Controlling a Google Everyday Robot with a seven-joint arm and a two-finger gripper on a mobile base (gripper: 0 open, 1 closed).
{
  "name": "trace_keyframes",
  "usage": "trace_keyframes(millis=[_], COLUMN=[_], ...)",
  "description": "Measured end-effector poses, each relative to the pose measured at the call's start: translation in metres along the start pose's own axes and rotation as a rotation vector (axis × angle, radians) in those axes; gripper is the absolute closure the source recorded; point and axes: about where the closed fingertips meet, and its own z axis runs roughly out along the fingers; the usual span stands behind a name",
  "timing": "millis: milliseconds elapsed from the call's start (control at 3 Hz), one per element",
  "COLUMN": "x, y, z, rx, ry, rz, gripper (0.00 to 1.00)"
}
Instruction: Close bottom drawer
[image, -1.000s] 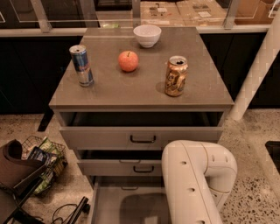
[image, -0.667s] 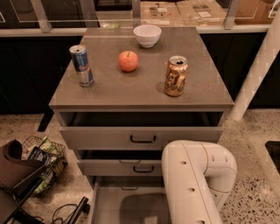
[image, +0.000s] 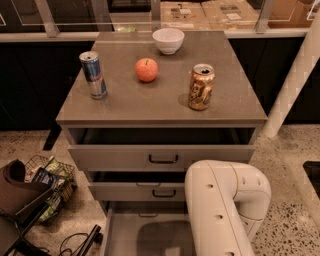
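Grey cabinet top (image: 150, 107): white bowl (image: 168, 40), apple (image: 146, 69), blue can (image: 93, 75), gold can (image: 201, 87). Bottom drawer (image: 125, 227) pulled far out at frame bottom, plain grey tray showing. Floor-left wire basket (image: 50, 181) holds snack packets. White arm (image: 225, 200) overlaps drawer's right. Gripper out of view, so its state cannot be told.

No print on the blue can (image: 93, 75) or the gold can (image: 201, 87) is legible; gripper out of frame.
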Motion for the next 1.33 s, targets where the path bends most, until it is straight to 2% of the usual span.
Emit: trace_keyframes(millis=[667, 1000, 1333], x=[-0.001, 0.002, 0.002], y=[-0.016, -0.061, -0.061], z=[0.001, 0.005, 0.005], rx=[0.027, 0.114, 0.114], ry=[-0.012, -0.022, -0.022], rz=[-0.01, -0.045, -0.046], gripper=[1.0, 1.0, 1.0])
